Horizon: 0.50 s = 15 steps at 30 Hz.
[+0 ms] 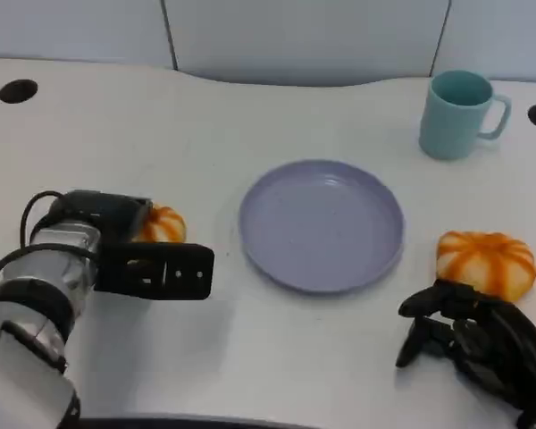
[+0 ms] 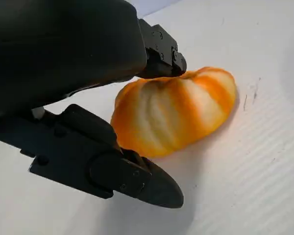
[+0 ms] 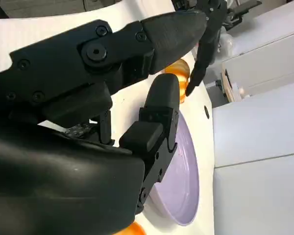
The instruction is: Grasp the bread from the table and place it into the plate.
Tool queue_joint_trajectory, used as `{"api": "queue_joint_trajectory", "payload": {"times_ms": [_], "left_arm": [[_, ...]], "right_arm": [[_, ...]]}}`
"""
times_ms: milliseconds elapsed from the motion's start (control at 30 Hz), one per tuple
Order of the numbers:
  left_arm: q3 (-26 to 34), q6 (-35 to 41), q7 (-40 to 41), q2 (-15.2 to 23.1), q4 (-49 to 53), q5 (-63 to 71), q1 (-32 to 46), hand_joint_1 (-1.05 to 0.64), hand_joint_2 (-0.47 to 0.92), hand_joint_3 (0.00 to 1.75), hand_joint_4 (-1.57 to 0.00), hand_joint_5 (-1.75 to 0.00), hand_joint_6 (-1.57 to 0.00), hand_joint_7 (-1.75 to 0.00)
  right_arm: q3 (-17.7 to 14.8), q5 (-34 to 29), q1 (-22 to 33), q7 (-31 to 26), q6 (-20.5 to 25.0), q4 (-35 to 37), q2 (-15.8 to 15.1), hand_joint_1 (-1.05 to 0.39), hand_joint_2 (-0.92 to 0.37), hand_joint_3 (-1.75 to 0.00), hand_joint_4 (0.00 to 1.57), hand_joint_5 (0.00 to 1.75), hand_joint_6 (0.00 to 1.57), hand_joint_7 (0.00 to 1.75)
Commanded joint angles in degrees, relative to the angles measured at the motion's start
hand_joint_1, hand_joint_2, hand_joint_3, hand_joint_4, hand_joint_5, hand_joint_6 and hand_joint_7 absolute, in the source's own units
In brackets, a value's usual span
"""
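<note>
The light was bright and even, coming from above. The plate point(image 1: 322, 225) showed only a soft shadow at its 6 o'clock edge. In the left wrist view the bread point(image 2: 174, 110) was sharp, while the near black fingers point(image 2: 108, 169) were slightly blurred.

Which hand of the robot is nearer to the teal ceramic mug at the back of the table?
The right hand. It lies at the table's front on the same side as the teal ceramic mug. The left hand is to the left of the round lavender plate.
</note>
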Motion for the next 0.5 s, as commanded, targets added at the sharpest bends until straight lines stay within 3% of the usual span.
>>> {"api": "queue_joint_trajectory", "payload": {"times_ms": [33, 167, 367, 500], "left_arm": [[0.09, 0.43, -1.59, -0.24, 0.44, -0.51, -1.34, -0.79, 0.82, 0.00, -0.10, -0.17, -0.20, -0.01], [0.51, 0.21, -1.35, -0.89, 0.60, -1.18, -0.92, -0.75, 0.81, 0.00, -0.14, -0.18, -0.23, -0.02], [1.83, 0.42, -2.15, -1.54, 0.77, -2.85, 0.28, -0.65, 0.77, 0.00, -0.38, -0.18, -0.34, -0.02], [2.02, -0.24, -0.58, -1.23, 0.95, -3.22, 0.98, -0.56, 0.76, 0.00, -0.70, -0.28, -0.69, -0.09]], "right_arm": [[0.67, -0.58, 2.66, -0.93, 1.99, 0.21, -0.37, -0.52, -0.92, -0.11, 0.64, 1.34, 0.74, 0.88], [0.55, 0.62, 2.75, 0.51, 3.89, -0.62, -0.57, -0.54, -0.92, -0.11, 0.66, 1.38, 0.75, 0.88], [0.82, 1.03, 3.86, 0.08, 6.10, -3.29, -0.62, -0.55, -0.92, -0.11, 0.64, 1.38, 0.75, 0.87], [0.73, 1.36, 4.21, 0.34, 5.61, -3.28, -0.59, -0.55, -0.92, -0.10, 0.66, 1.39, 0.77, 0.83]]}}
